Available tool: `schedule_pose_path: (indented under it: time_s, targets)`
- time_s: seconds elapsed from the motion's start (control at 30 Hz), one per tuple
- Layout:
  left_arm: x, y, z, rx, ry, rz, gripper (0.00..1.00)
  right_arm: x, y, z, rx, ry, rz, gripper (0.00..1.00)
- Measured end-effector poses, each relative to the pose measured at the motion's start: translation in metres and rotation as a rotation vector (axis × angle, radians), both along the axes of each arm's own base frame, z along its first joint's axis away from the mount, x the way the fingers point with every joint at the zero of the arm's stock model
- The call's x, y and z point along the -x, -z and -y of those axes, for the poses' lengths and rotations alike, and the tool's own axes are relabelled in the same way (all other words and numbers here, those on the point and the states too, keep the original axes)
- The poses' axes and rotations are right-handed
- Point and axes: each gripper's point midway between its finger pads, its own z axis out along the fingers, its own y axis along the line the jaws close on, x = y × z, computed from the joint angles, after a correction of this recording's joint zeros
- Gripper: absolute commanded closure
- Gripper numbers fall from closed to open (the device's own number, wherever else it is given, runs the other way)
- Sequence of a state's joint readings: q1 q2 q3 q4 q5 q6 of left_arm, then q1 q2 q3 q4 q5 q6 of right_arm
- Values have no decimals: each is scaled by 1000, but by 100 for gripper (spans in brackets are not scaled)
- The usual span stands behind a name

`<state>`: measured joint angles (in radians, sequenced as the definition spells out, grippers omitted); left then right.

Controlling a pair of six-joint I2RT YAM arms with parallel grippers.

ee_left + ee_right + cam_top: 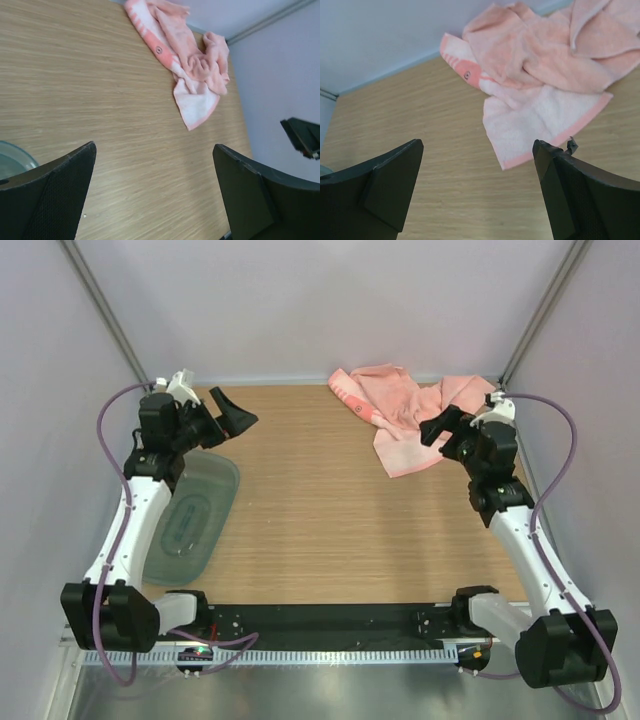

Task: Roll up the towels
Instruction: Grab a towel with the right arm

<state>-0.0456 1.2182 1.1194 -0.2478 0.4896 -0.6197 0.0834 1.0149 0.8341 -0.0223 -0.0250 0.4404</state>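
Note:
Salmon-pink towels lie in a crumpled heap at the table's back right, with a paler corner spread toward the front. The heap also shows in the left wrist view and in the right wrist view. My left gripper is open and empty, raised at the back left, well away from the towels; it shows wide open in its wrist view. My right gripper is open and empty, raised high in front of the heap's right part; in its wrist view bare wood lies between the jaws.
A translucent grey-green plastic tray lies at the left under my left arm. Grey walls with metal posts close the back and sides. A black rail runs along the near edge between the arm bases.

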Motion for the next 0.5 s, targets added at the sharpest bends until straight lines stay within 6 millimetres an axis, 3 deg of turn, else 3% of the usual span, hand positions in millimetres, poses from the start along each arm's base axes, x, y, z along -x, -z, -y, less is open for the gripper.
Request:
schedule_pose_path:
  time_s: [0.13, 0.23, 0.3, 0.4, 0.5]
  targets:
    - [0, -11, -29, -33, -166, -12, 0, -2, 22, -4, 1, -4, -142, 0]
    - [4, -11, -35, -23, -184, -31, 0, -19, 20, -21, 67, -20, -212, 0]
    - [5, 0, -37, -36, -192, -65, 0, -34, 22, -46, 140, -52, -253, 0]
    - [11, 23, -48, -87, -257, -105, 0, -46, 46, -76, 226, -97, -343, 0]
    - [31, 39, -55, -134, -304, -110, 0, -51, 81, -78, 276, -98, -453, 0]
